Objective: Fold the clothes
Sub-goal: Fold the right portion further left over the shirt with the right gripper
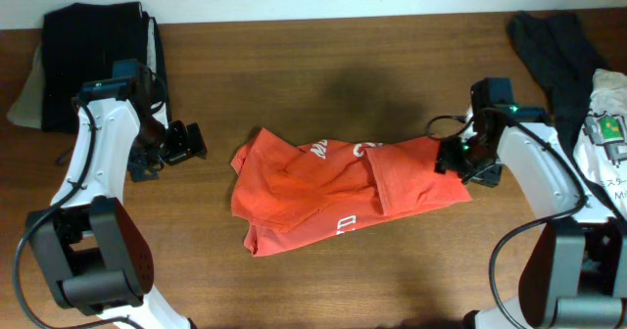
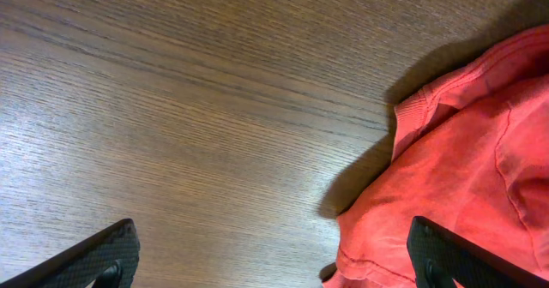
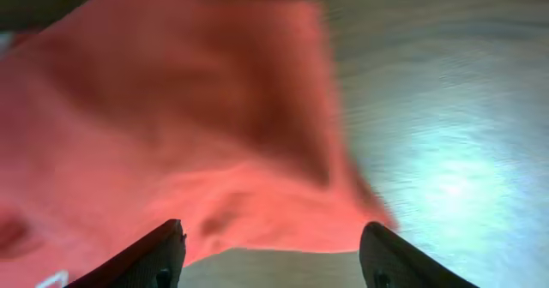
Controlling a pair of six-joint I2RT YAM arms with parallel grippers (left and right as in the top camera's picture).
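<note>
A red-orange T-shirt (image 1: 338, 187) with white lettering lies crumpled in the middle of the wooden table (image 1: 323, 65), part of it folded over itself. My left gripper (image 1: 184, 143) hovers just left of the shirt. Its fingers are wide apart in the left wrist view, so that gripper (image 2: 273, 230) is open, with bare wood between the fingers and the shirt's hem (image 2: 455, 168) by the right finger. My right gripper (image 1: 454, 159) is at the shirt's right end. It (image 3: 273, 230) is open, and the blurred shirt edge (image 3: 189, 134) lies just beyond the fingertips, not between them.
A black garment (image 1: 93, 55) lies piled at the back left corner over a pale cloth (image 1: 27, 99). At the back right are a dark grey garment (image 1: 554, 45) and a white one (image 1: 607, 123). Both arm bases stand at the front corners.
</note>
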